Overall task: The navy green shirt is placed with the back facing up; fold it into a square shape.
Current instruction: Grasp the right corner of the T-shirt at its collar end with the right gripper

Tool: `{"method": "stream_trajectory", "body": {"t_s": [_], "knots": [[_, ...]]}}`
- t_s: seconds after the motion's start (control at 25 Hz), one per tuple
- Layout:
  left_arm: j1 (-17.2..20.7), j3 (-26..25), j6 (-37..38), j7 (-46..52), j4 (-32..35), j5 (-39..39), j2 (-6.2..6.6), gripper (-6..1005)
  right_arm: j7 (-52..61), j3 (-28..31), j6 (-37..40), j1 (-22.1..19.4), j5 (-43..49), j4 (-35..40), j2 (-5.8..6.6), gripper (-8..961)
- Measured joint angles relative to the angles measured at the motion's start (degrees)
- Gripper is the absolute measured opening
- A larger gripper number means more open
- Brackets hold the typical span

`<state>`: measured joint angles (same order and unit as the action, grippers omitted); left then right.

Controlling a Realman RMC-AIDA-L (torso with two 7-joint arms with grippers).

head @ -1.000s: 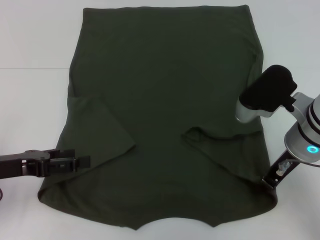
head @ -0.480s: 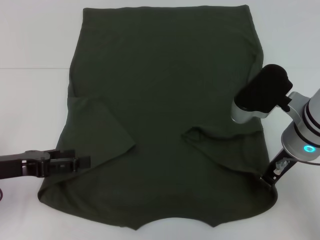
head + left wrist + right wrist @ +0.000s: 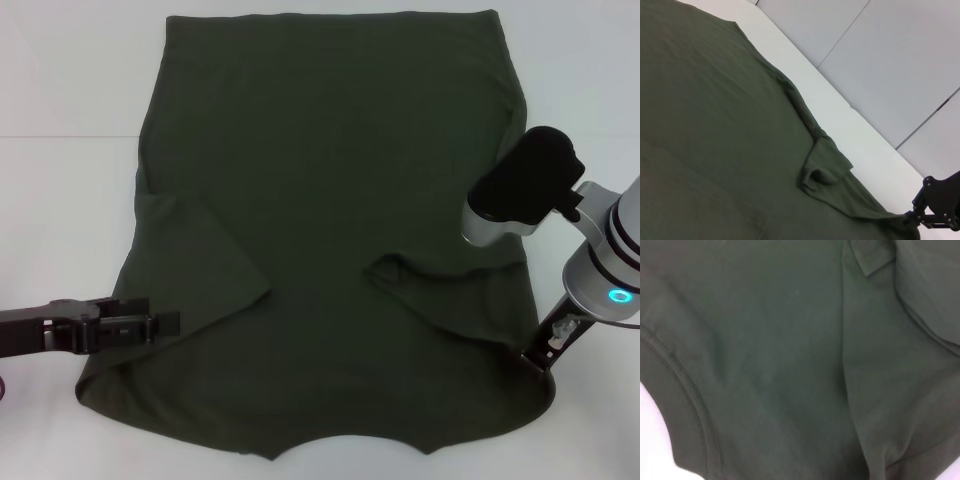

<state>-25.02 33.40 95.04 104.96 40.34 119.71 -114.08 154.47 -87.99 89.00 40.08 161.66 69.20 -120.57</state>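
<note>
Plain dark olive-green short-sleeved shirt (image 3: 330, 240) spread flat on white table (image 3: 60, 200), sleeves folded inward (prep for squaring). Left black gripper (image 3: 150, 325) at near-left shoulder, right black gripper (image 3: 540, 362) at near-right corner; jaw state: left open, right nearly closed.

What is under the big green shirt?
The olive green shirt lies flat on a white table, which shows all around it. Both sleeves are folded onto its back. Anything else beneath is covered by cloth, so I cannot tell.
</note>
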Motion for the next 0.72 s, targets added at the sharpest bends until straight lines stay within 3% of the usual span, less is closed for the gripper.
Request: {"method": "stream_trajectory", "body": {"t_s": [0.72], "knots": [[-0.24,-0.03,0.02,-1.26,0.00,-0.40,-0.01,917,-0.04,-0.88,0.83,0.24,-0.62,1.87,-0.17,40]]}}
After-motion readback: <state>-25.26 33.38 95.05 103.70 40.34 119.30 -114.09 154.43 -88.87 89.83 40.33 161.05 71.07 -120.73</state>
